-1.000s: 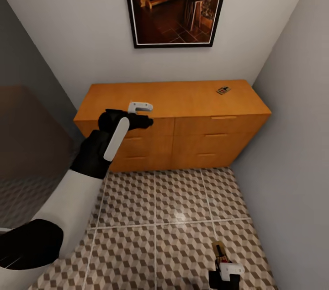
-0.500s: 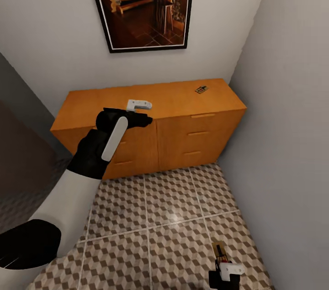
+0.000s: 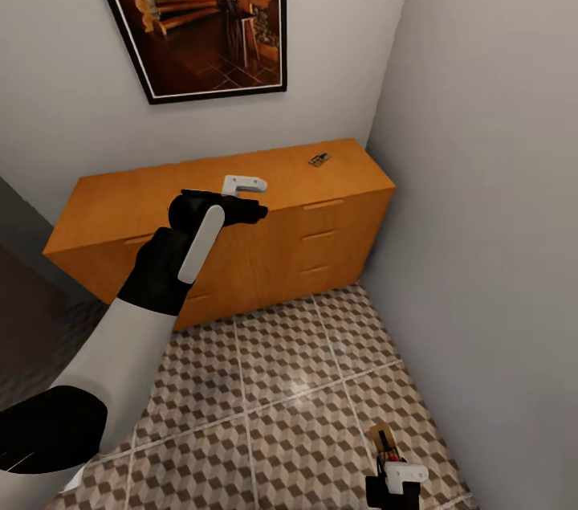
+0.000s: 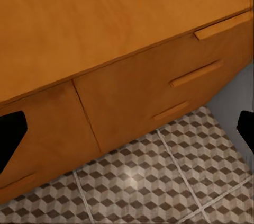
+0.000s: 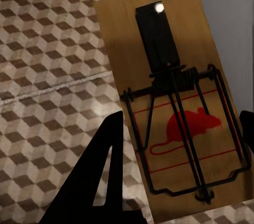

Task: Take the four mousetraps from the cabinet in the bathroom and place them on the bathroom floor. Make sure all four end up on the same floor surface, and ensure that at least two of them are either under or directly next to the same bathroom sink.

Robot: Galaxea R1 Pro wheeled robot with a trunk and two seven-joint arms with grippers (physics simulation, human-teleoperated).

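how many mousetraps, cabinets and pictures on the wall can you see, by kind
mousetraps: 2 (one on the cabinet top, one held in the right claw)
cabinet: 1
framed picture: 1
total: 4

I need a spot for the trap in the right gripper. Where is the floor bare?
The bathroom floor is bare between the cabinet and the right gripper holding a mousetrap. Another mousetrap lies on the cabinet's top, by the wall.
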